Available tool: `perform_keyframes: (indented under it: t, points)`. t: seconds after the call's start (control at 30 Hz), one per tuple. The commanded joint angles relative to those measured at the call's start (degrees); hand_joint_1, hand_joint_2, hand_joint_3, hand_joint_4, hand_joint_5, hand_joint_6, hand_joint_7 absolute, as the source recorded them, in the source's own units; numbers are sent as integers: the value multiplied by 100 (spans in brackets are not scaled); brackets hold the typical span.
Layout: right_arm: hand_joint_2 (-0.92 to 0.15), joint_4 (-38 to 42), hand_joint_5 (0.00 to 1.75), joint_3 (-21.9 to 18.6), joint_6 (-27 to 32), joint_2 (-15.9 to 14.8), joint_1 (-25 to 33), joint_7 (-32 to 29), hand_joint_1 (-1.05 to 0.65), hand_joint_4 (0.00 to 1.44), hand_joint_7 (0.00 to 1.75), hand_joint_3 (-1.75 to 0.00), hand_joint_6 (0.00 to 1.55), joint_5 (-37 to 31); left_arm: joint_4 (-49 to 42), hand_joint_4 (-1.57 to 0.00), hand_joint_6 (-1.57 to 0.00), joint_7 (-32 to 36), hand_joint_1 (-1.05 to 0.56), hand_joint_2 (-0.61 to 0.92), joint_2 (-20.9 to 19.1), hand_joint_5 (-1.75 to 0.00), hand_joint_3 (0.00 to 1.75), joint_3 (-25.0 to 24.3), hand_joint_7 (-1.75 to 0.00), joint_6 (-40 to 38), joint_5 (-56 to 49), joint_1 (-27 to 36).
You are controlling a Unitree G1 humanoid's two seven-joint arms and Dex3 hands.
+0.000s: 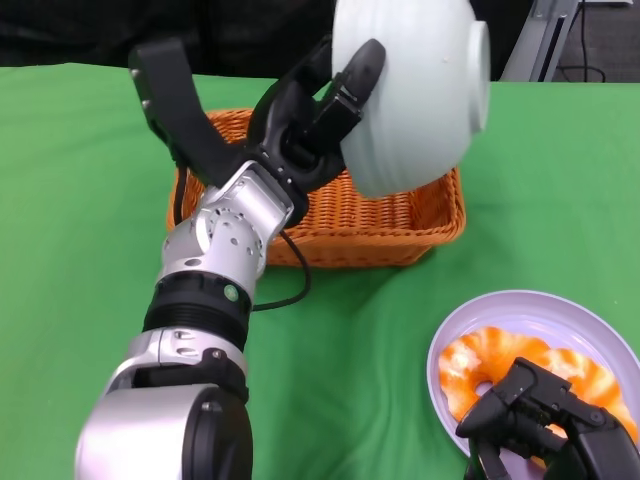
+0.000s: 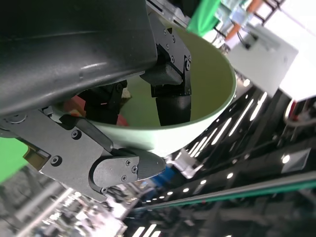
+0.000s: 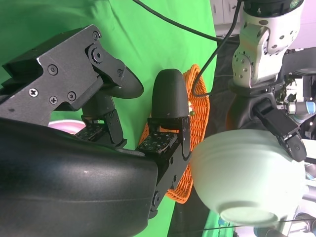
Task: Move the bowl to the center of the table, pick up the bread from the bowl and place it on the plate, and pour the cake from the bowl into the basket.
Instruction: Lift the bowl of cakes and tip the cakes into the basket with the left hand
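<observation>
My left hand [image 1: 310,115] grips the rim of the pale green bowl [image 1: 415,85] and holds it tipped on its side above the orange wicker basket [image 1: 375,225]. In the left wrist view the bowl [image 2: 197,94] shows its hollow, with fingers inside and outside the rim and a bit of red near the hand; the cake itself is not plain. The bread [image 1: 530,365], orange and ring-shaped, lies on the lilac plate [image 1: 495,310] at the front right. My right hand [image 1: 545,425] hovers over the plate's near edge, fingers closed, holding nothing.
Green cloth [image 1: 80,200] covers the table. The basket [image 3: 195,123] stands at the back middle, behind the plate. In the right wrist view my left forearm [image 3: 261,44] rises behind the bowl [image 3: 247,177].
</observation>
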State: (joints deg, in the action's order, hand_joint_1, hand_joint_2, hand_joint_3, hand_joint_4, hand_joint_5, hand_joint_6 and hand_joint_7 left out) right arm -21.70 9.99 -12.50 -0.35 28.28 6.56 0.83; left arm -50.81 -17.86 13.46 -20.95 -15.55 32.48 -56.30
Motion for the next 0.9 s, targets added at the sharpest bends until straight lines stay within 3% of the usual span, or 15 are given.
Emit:
perform_keyframes:
  t: [0.03, 0.27, 0.53, 0.73, 0.9]
  points:
    - [-55, -3, 168, -12, -8, -44, 26, 17, -2, 68, 148, -117, 61, 94, 135, -72, -66, 226, -15, 92, 85, -175, 58, -156, -155, -203, 268, -321]
    - [-53, 17, 169, -12, -60, -30, 23, 9, -2, 69, 147, -117, 63, 86, 112, -71, -58, 424, -13, 79, 100, -175, 86, -373, -163, -539, 615, -353]
    - [-53, 36, 169, -12, -102, -36, 35, 17, -1, 68, 146, -119, 63, 88, -9, -71, -59, 545, -13, 68, 83, -175, 96, -573, -163, -784, 897, -398]
    - [-52, 25, 169, -20, -55, -49, 37, 26, -4, 68, 147, -119, 62, 96, -58, -70, -60, 612, -15, 67, 77, -175, 97, -680, -163, -926, 1025, -410]
    - [-51, 11, 170, -11, -14, -30, 47, 31, -4, 68, 148, -120, 62, 152, -125, -74, -61, 656, -18, 75, 48, -175, 79, -810, -165, -1025, 1165, -444]
